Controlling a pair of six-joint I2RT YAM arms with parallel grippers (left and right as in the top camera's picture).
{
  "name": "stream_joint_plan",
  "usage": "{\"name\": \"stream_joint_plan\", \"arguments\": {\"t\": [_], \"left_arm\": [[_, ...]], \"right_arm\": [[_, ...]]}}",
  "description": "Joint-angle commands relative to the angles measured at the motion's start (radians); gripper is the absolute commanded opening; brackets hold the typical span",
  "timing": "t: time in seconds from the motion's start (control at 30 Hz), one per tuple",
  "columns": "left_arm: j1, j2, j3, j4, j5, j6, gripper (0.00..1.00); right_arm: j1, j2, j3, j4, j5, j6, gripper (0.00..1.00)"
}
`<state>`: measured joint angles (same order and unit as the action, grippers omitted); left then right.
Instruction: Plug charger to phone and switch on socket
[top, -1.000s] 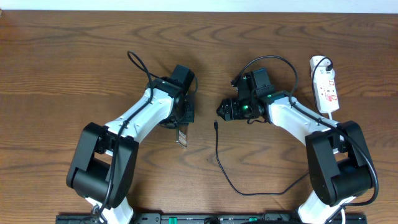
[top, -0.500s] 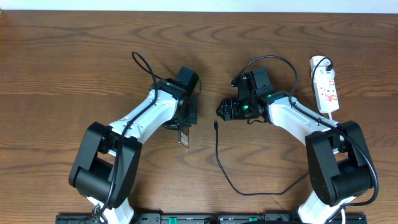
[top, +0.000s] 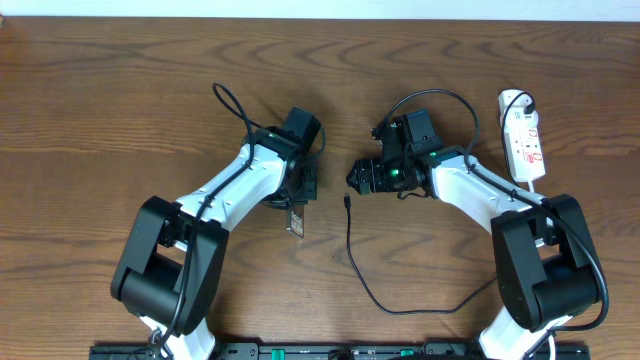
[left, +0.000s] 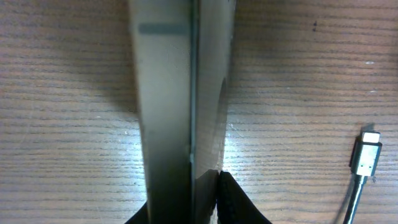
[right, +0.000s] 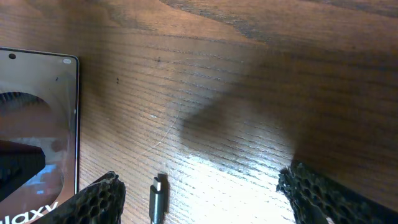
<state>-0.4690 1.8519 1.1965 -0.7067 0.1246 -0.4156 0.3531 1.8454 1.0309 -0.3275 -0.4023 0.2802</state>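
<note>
Bronze phone (left: 180, 93), one, pinched by left fingers (left: 234, 203), right fingers (right: 323, 194) spread by one charger (right: 158, 194), one socket (top: 525, 140)

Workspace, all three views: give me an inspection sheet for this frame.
Surface: wooden table, brown grain.
Job's things: phone stood on edge; charger lying loose, not in phone; socket far right.
Clutter: nothing seen.
Claws: left claw shut on phone; right claw open, plug tip between its fingers, untouched.
Cables: charger curves across near table; white cord leaves socket's near end.
Surroundings: pale strip beyond far edge.
</note>
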Motion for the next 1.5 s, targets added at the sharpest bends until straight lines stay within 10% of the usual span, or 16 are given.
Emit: {"name": "stream_joint_plan", "arguments": {"t": [0.0,0.53,0.7,0.87,1.07,1.47], "left_arm": [[-0.013,0.017,-0.002,-0.003,-0.013,-0.009,0.19],[-0.022,0.017,-0.002,0.005,-0.013,-0.017,0.26],[-0.021,0.017,-0.002,0.006,-0.013,-0.017,0.07],[0.024,-0.026,0.008,0.0,0.004,-0.016,0.07],[0.211,-0.224,0.017,0.042,0.335,-0.016,0.07],[0.439,-0.29,0.016,0.039,0.754,0.055,0.07]], "right_arm": [[0.004,0.002,0.001,0.002,0.008,-0.008,0.82],[0.004,0.002,0.001,0.002,0.008,-0.008,0.89],[0.004,0.002,0.001,0.021,0.0,-0.008,0.99],[0.011,-0.01,0.022,0.008,-0.041,-0.008,0.45],[0.073,-0.029,0.253,-0.384,0.098,-0.002,0.56],[0.304,0.012,0.238,-0.535,0.294,0.172,0.51]]}}
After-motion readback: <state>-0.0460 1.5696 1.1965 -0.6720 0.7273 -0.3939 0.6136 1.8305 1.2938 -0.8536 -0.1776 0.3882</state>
